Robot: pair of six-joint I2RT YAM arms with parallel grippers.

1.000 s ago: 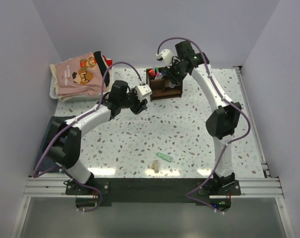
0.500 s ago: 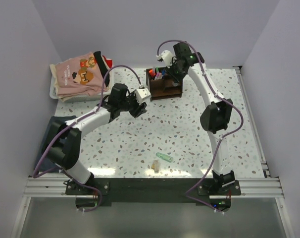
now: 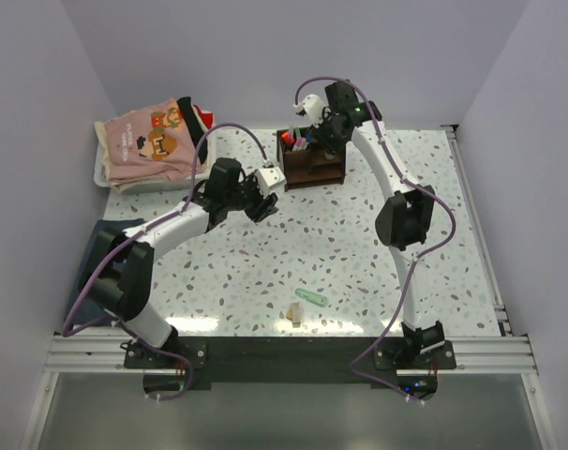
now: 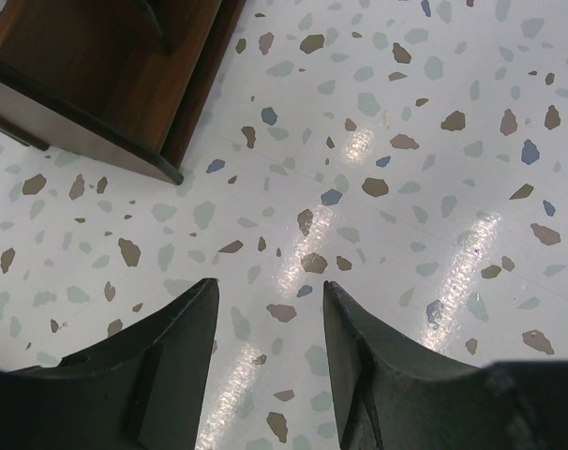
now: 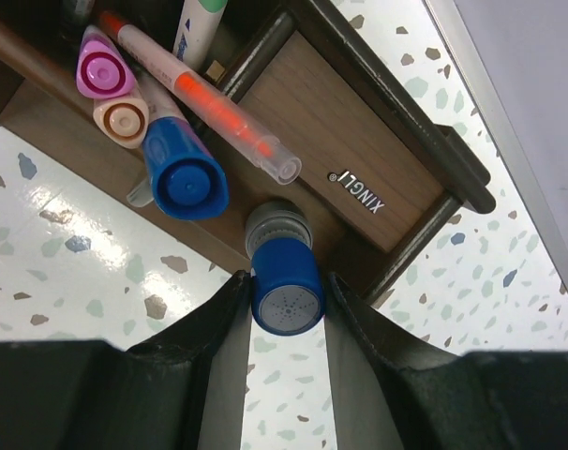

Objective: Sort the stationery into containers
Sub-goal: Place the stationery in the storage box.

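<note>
- Top external: the right claw (image 3: 323, 125) hangs over the far side of the dark wooden desk organizer (image 3: 314, 169), which stands at the far middle of the table. The left claw (image 3: 263, 204) hovers just near and left of that box. A green marker (image 3: 311, 298) and a beige pen (image 3: 296, 317) lie loose side by side at the near edge, well apart from both claws. The left claw is the nearer to them.
- Left wrist: the left claw's jaws stand about half apart with nothing between them, only the glossy speckled tabletop (image 4: 406, 187) below. The organizer's smooth brown corner shows at far left.
- Right wrist: the right claw is clamped on a blue-capped glue stick. Its round cap faces the camera and its long axis runs straight away, down toward the organizer. Its lower end sits at a compartment's rim; whether it is inside, I cannot tell. An orange highlighter (image 5: 209, 103), a pink cap (image 5: 101, 70) and another blue cap (image 5: 184, 183) stand bunched in the next cell. The drop likely turns on the tip clearing that wall.
</note>
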